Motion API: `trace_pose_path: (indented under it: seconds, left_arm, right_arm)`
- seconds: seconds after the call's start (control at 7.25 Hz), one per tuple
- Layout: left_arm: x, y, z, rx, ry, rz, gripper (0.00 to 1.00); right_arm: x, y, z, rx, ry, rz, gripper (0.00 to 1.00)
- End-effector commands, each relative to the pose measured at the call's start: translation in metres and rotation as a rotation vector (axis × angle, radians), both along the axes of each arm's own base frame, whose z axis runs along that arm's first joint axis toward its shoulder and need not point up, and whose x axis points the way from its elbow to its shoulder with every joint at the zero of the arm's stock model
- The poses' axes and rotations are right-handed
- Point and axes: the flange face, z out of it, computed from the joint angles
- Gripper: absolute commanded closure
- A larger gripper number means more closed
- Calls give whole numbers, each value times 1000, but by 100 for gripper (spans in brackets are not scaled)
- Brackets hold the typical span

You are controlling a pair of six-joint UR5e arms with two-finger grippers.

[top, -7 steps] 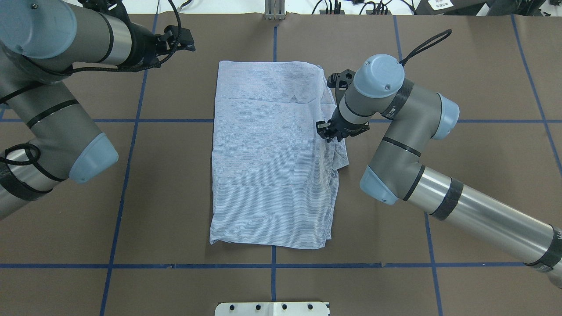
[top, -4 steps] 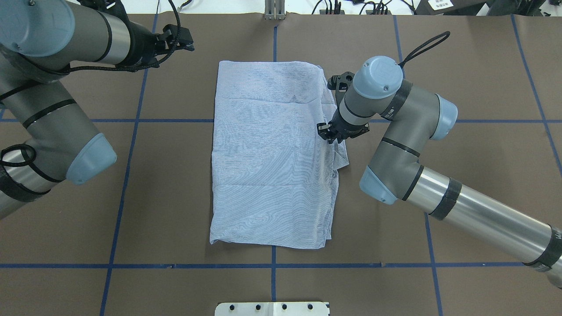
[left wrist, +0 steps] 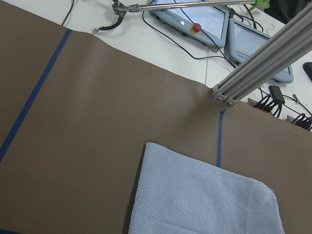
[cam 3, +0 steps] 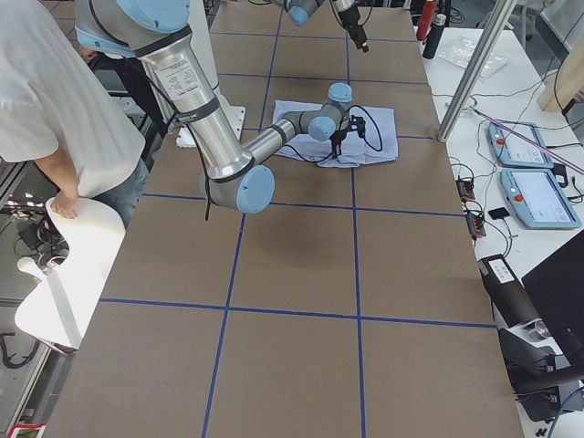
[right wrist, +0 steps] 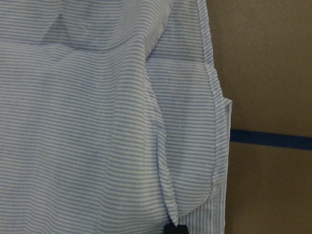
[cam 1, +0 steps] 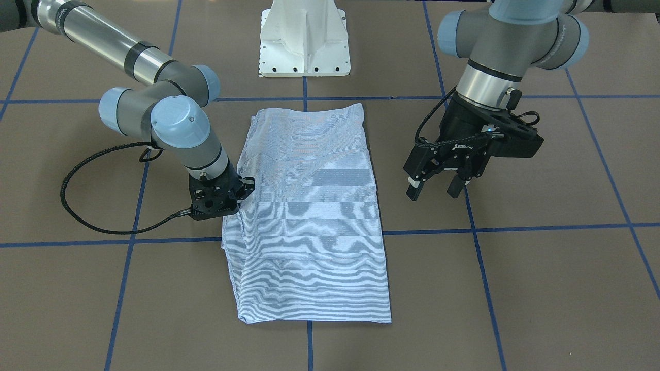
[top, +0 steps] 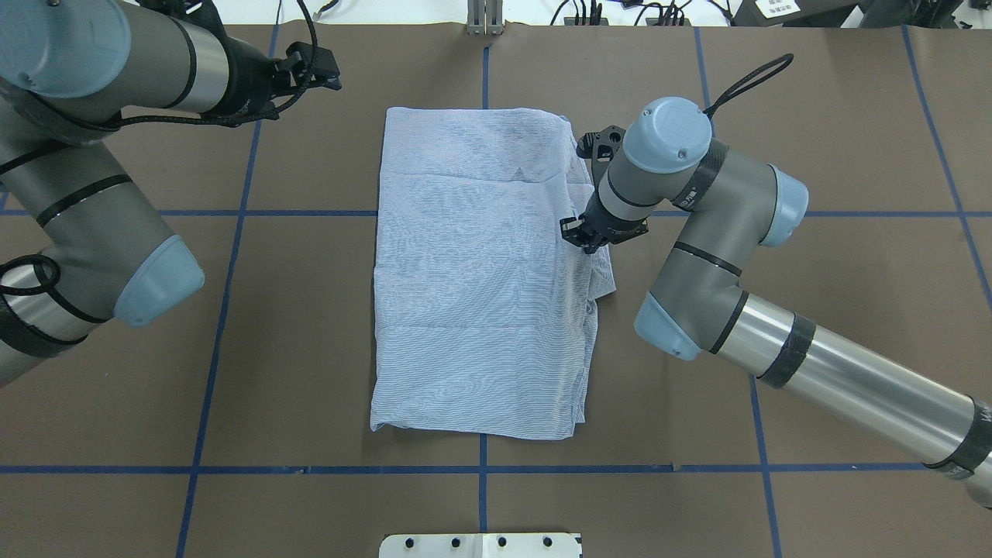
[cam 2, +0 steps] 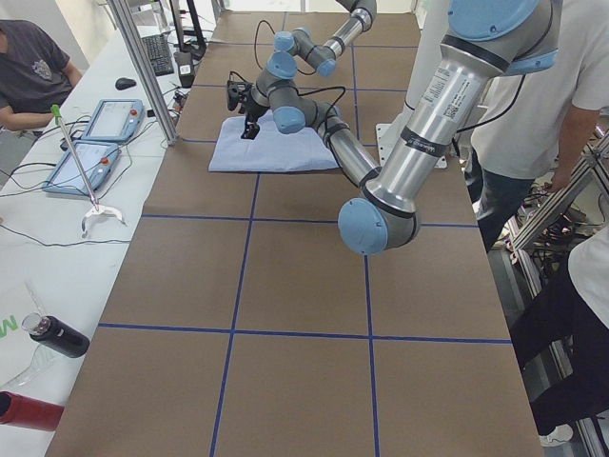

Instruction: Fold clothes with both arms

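The clothes, one light blue striped shirt (top: 480,287) (cam 1: 309,216), lie folded into a tall rectangle at the table's middle. My right gripper (top: 583,237) (cam 1: 227,200) is down at the shirt's right edge, about a third of the way from the far end. The right wrist view shows a raised crease of shirt (right wrist: 161,146) running into the black fingertips (right wrist: 174,229), so the gripper looks shut on the fabric. My left gripper (cam 1: 435,186) (top: 319,68) hangs open above bare table, off the shirt's far left corner. A shirt corner (left wrist: 204,200) fills the bottom of the left wrist view.
The white pedestal base (cam 1: 304,38) stands at the robot's side of the table. Blue tape lines (top: 480,469) cross the brown surface. An aluminium post (left wrist: 263,53) and teach pendants (left wrist: 195,17) sit beyond the far edge. People (cam 3: 55,100) (cam 2: 29,67) are beside the table.
The right gripper has shifted very slightly at the shirt's right edge. The left arm has hardly moved. The shirt's outline is unchanged.
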Motion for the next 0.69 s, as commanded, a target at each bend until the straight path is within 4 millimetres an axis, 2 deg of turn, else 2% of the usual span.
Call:
trace_pose_path:
  seconds: [0.0, 0.14, 0.28, 0.41, 0.55]
  left_arm:
    - [0, 0, -1, 2, 0, 0, 0]
    - [0, 0, -1, 1, 1, -1, 0]
    - [1, 0, 0, 0, 0, 1, 0]
    - [1, 0, 0, 0, 0, 1, 0]
    - [1, 0, 0, -1, 0, 2, 0]
  right_arm:
    - [22, 4, -18, -13, -61, -28, 100]
    - [40, 16, -8, -13, -67, -29, 100]
    - [47, 18, 3, -19, -59, -25, 100]
    - [46, 18, 11, -20, -46, -21, 91]
    - [45, 15, 10, -15, -43, -9, 1]
